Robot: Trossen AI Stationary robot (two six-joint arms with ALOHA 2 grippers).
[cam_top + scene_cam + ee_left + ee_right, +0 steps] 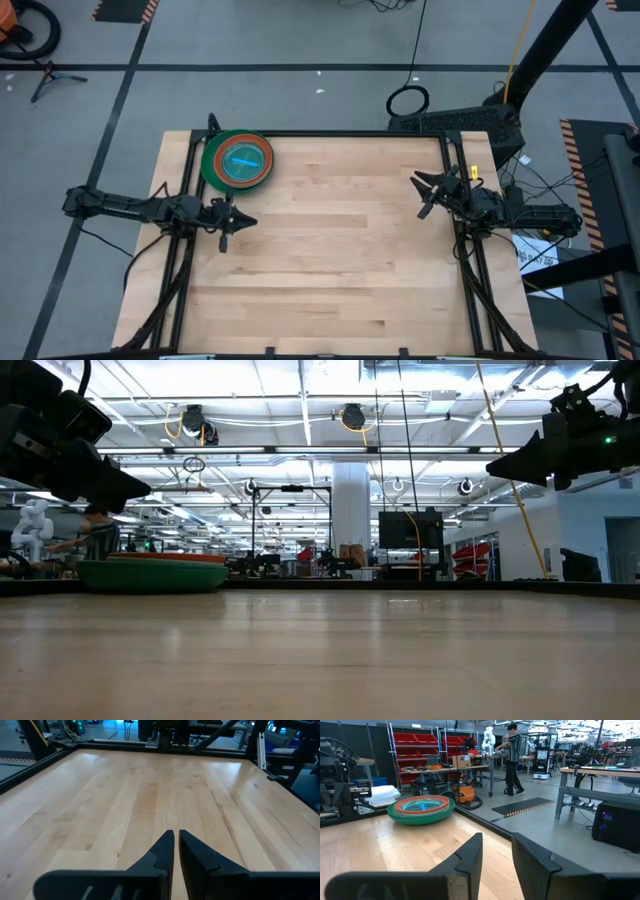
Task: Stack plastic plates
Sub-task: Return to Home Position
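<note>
The plastic plates stand in one stack (238, 160) at the table's far left corner. A dark green plate is at the bottom, a red-orange rim shows above it, and a cyan blue one lies on top. The low view (150, 572) and the right wrist view (421, 809) show the stack too. My left gripper (243, 220) (176, 836) hovers shut over bare wood just nearer than the stack. My right gripper (422, 195) (497, 840) hangs open near the table's right edge, pointing across at the stack. Both are raised above the table in the low view.
Bare wooden tabletop (340, 250) spreads between the two arms and toward the near edge. A black frame rail (350, 134) runs along the far edge. Beyond the table a person (512, 760) stands at a workbench in the room.
</note>
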